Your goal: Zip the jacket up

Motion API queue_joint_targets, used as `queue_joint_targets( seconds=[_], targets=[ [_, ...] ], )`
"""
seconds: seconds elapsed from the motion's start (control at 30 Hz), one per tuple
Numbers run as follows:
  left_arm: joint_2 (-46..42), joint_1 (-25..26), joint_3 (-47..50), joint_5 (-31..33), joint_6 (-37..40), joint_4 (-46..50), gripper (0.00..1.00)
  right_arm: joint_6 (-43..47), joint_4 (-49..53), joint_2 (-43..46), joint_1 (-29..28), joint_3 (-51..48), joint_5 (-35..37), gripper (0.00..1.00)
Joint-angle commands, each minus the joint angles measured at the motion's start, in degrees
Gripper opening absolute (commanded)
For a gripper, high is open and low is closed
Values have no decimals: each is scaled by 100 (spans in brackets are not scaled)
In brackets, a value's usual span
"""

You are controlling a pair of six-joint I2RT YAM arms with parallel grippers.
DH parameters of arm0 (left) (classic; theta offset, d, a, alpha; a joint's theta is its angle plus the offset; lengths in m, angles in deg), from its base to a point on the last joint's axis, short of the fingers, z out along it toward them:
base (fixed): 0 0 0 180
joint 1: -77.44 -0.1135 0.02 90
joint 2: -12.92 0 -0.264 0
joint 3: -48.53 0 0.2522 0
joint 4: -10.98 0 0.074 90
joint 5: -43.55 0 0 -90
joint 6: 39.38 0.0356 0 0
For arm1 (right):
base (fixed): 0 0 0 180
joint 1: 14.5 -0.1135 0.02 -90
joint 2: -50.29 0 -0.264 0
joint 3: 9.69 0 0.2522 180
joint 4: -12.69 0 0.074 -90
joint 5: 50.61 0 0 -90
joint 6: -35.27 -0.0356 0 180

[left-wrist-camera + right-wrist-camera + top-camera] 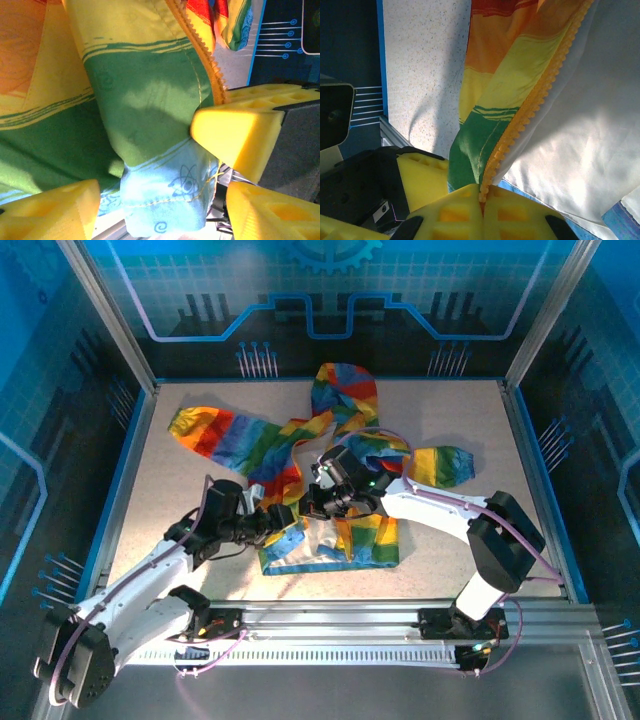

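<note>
Right wrist view, bottom centre: the right gripper (pixel 482 200) clamps the zipper (pixel 540 95) of the jacket (pixel 365 540), which lies mid-frame from above, and the left gripper (pixel 160 212) gapes around its hem (pixel 165 197); light, slippery and floppy, it looks best held by the stiffer zipper edge.

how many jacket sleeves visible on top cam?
2. On the jacket, the far-left sleeve stretches out toward the far left; the right-side sleeve lies short and bunched at the right, so part may be hidden.
</note>
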Motion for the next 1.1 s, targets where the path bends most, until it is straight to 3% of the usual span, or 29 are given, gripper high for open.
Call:
queue_joint_targets(
  seconds=[0.0, 0.23, 0.4, 0.47, 0.57, 0.63, 1.07],
  targets=[
    [-73, 30, 283, -27, -305, -232, 70, -78, 92, 105, -70, 28, 35, 0],
    [179, 29, 613, -477, -884, -1440, 47, -319, -232, 52, -37, -87, -136, 0],
    [209, 30, 542, -497, -904, -1343, 0, -501, -441, 197, 53, -313, -146, 1],
    [185, 29, 515, -483, -880, -1266, 0, -477, -380, 290, 65, -331, -102, 5],
    [174, 16, 486, -489, -858, -1216, 0, -456, -261, 457, 96, -390, -29, 27],
    [183, 11, 472, -492, -843, -1199, 0, -465, -236, 579, 119, -480, -16, 35],
    [200, -24, 403, -759, -611, -1248, 0, -639, -438, 900, 222, -1071, -362, 38]
  ],
)
